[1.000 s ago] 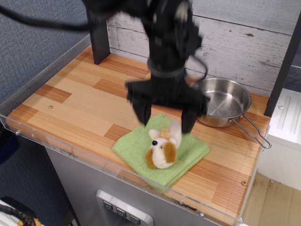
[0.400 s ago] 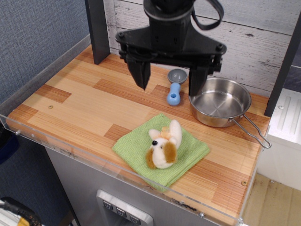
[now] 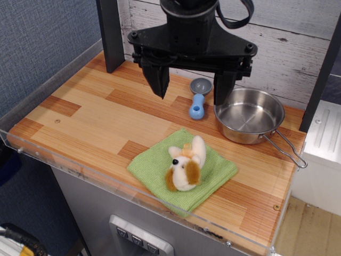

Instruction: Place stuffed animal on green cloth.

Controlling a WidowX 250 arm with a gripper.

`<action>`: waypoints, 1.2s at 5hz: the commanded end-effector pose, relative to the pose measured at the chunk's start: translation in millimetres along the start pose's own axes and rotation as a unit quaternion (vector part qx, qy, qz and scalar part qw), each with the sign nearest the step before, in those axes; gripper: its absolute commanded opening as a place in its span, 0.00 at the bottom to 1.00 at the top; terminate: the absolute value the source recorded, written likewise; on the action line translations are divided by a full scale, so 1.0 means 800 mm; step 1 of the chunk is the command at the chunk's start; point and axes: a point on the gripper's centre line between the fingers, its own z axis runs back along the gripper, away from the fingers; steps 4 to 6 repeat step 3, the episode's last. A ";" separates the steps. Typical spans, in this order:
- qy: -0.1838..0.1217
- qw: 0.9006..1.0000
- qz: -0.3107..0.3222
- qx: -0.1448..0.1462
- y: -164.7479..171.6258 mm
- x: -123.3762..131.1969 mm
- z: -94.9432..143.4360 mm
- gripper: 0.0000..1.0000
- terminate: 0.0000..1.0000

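The stuffed animal (image 3: 184, 165), white with tan-orange patches and black bead eyes, lies on the light green cloth (image 3: 154, 162) near the table's front edge. The cloth lies flat and folded on the wooden tabletop. My black gripper (image 3: 191, 90) hangs well above the toy, with its two fingers (image 3: 159, 80) spread wide apart and nothing between them. It touches neither the toy nor the cloth.
A steel pan (image 3: 254, 121) with a wire handle stands right of the gripper. A blue and grey scoop (image 3: 198, 102) lies behind the cloth. A dark post (image 3: 111, 32) stands at the back left. A clear acrylic rim (image 3: 48, 154) edges the table.
The gripper has risen from straddling the toy on the cloth to high above the toy, fingers still open. The toy stays on the cloth.
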 end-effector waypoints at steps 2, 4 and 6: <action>-0.015 1.000 0.002 -0.008 0.007 -0.011 0.021 1.00 0.00; -0.015 1.000 0.002 -0.008 0.007 -0.011 0.021 1.00 1.00; -0.015 1.000 0.002 -0.008 0.007 -0.011 0.021 1.00 1.00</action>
